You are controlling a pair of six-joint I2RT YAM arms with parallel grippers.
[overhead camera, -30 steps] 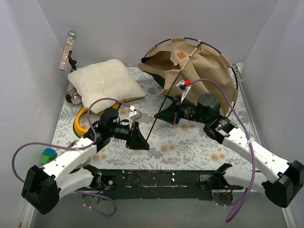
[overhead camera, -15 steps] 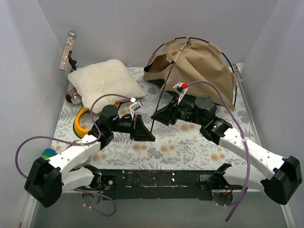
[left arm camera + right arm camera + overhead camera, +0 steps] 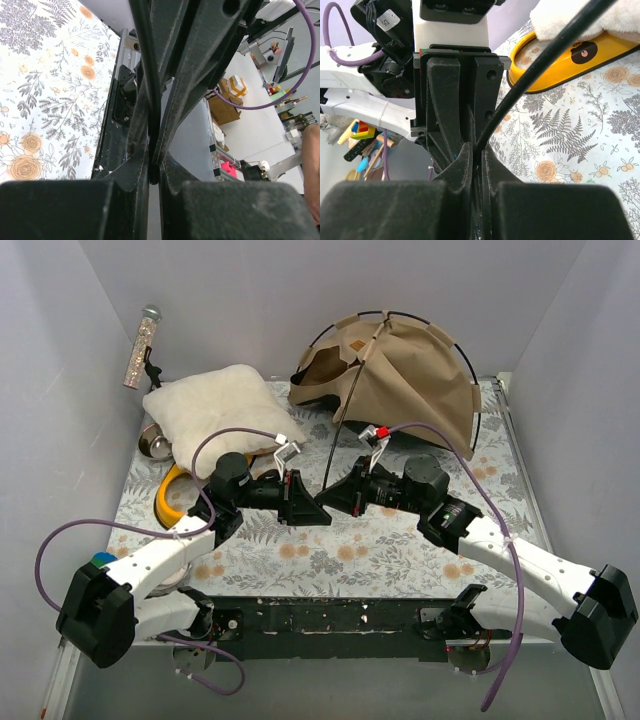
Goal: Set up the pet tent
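Note:
The tan pet tent (image 3: 410,375) stands slumped at the back right, with black hoop poles round it. One thin black pole (image 3: 345,415) runs from the tent's top down to the mat's middle. My left gripper (image 3: 318,513) and right gripper (image 3: 328,497) meet tip to tip at its lower end. In the left wrist view the gripper (image 3: 154,160) is shut on the pole (image 3: 145,60). In the right wrist view the gripper (image 3: 477,150) is shut on the pole (image 3: 530,75), with the left gripper (image 3: 455,90) facing it.
A fluffy cream cushion (image 3: 220,415) lies at the back left, over a yellow bowl stand (image 3: 170,495) and a metal bowl (image 3: 155,443). A glitter tube (image 3: 140,345) leans on the left wall. A green and blue object (image 3: 98,562) sits near the left arm.
Both grippers have moved toward each other and now meet at the pole's lower end. The pole stands steeper and the tent has shifted left and back.

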